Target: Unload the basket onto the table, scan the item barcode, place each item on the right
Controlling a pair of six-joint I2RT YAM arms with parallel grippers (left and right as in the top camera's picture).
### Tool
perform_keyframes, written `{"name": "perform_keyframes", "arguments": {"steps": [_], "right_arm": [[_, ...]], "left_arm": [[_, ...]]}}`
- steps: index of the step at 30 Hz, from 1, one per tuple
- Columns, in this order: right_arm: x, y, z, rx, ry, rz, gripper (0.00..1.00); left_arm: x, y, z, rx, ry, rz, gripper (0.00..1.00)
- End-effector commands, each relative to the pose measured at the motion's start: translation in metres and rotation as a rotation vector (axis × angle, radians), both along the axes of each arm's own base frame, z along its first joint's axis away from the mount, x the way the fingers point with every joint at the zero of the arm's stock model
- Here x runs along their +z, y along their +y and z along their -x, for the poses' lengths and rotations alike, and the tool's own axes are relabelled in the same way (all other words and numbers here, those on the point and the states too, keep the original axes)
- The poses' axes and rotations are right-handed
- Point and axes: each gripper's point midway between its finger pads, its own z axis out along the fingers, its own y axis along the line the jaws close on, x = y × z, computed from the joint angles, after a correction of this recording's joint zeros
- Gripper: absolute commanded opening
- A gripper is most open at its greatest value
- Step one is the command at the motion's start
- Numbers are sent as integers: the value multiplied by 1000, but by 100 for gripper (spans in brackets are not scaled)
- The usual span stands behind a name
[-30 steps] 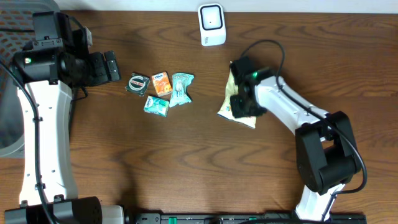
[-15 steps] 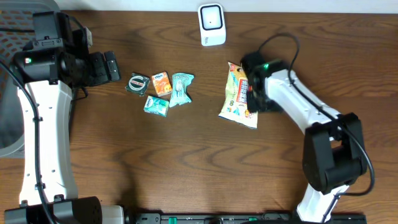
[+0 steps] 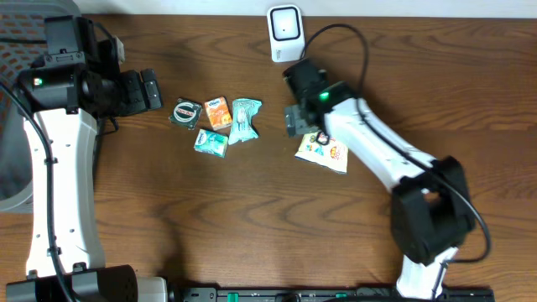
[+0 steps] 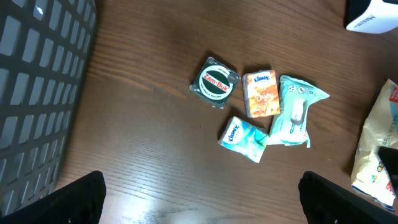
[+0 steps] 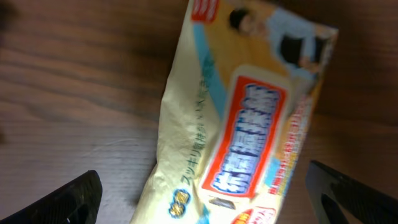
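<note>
The yellow snack packet lay flat on the bench, printed front up. It sat just on the near side of the white barcode scanner and well apart from the small goods to its left: a Zam-Buk tin, two Kleenex packs and a teal wipes pouch. The right gripper hovered over the packet's far end. Its jaws were spread wide to either side of the packet and touched nothing. The left gripper hung off by the basket, its jaws also wide apart and empty.

The packet looked like thin glossy film: light, soft, likely to crumple and to slip under a flat pinch. Its contents could probably be crushed. The surest hold seemed to be across the narrow width near one sealed end, where the film was flat and stiffer, with a light squeeze. No barcode showed on the upper face, so it was probably underneath and the packet would need turning toward the scanner.
</note>
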Motion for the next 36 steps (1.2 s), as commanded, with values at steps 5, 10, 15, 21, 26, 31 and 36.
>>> {"name": "perform_keyframes", "arguments": {"steps": [5, 10, 15, 21, 26, 31, 36], "right_arm": [[-60, -23, 1, -19, 60, 215, 99], [-71, -24, 16, -7, 144, 207, 99], [-61, -47, 24, -20, 166, 318, 92], [-52, -48, 20, -22, 165, 322, 78], [-17, -23, 3, -13, 158, 202, 64], [10, 3, -11, 97, 223, -52, 58], [-2, -47, -16, 3, 274, -43, 29]], "left_arm": [[-2, 1, 0, 9, 7, 3, 98], [-2, 1, 0, 9, 7, 3, 98], [-2, 1, 0, 9, 7, 3, 98], [-2, 1, 0, 9, 7, 3, 98], [-2, 1, 0, 10, 7, 3, 98], [-2, 1, 0, 9, 7, 3, 98], [-2, 1, 0, 9, 7, 3, 98]]}}
